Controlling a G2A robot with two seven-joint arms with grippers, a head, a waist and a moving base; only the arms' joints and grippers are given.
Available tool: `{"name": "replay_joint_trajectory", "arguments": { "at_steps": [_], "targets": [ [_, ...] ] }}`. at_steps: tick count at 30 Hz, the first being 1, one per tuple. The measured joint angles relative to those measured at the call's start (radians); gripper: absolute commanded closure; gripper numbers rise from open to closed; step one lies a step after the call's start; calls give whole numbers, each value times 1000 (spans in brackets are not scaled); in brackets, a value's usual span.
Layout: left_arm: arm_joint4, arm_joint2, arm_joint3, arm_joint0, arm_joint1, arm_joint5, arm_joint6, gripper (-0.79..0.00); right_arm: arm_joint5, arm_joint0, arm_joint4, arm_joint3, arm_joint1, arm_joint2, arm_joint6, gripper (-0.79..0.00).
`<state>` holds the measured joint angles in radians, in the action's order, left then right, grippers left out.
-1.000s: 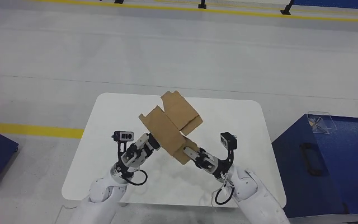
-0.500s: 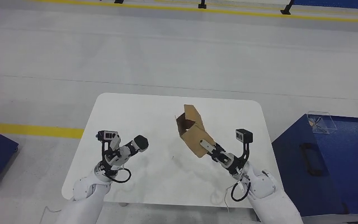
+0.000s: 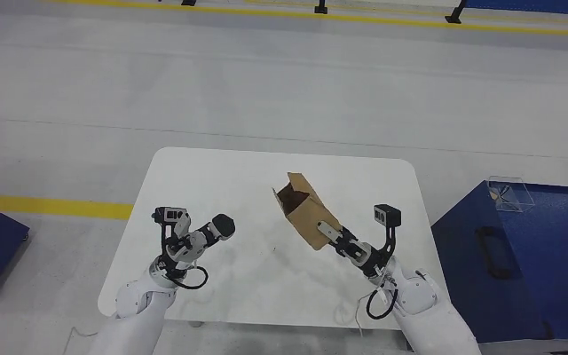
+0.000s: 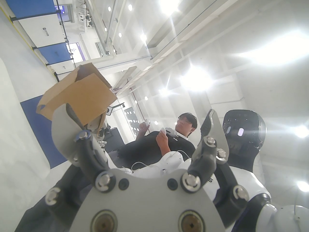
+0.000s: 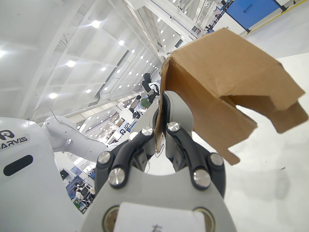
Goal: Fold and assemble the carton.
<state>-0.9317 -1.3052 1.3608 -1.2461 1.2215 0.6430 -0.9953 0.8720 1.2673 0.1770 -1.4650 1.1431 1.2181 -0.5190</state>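
A brown cardboard carton (image 3: 302, 207) is held up above the white table (image 3: 231, 177), right of centre, partly formed into a tube with loose flaps. My right gripper (image 3: 325, 232) is shut on the carton's lower edge; in the right wrist view the carton (image 5: 224, 78) wall is pinched between the fingers (image 5: 179, 112). My left gripper (image 3: 222, 226) is over the table's left front, apart from the carton, with its fingers spread open and nothing between them (image 4: 137, 121). The left wrist view shows the carton (image 4: 79, 95) farther off.
A blue cabinet (image 3: 506, 257) stands to the right of the table, with a small clear box (image 3: 508, 191) on top. The table's left half and back are bare. A yellow floor line (image 3: 62, 207) runs to the left.
One second ago both grippers held the spread carton at the table's middle. The left gripper let go and drew back left; the right carried the carton right, now folded more compactly.
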Motion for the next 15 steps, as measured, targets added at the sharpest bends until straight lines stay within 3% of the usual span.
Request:
{"name": "replay_joint_trajectory", "arguments": {
  "at_steps": [4,9,11,15],
  "targets": [
    [149,-64,-5,40,-17,21,14,-785,-63,-9,-115,-16,-5,-17,-69,0],
    [339,-165,32,103,-48,-28,-76,-785,-107,-14,-371,-27,-15,-36,-163,0],
    [434,-168,64,122,-55,-34,-112,-785,-102,-16,-396,-39,-18,-47,-200,0],
    [664,-103,110,167,-56,-7,-120,-785,-77,-12,-444,-89,-31,-52,-302,0]
  ]
}}
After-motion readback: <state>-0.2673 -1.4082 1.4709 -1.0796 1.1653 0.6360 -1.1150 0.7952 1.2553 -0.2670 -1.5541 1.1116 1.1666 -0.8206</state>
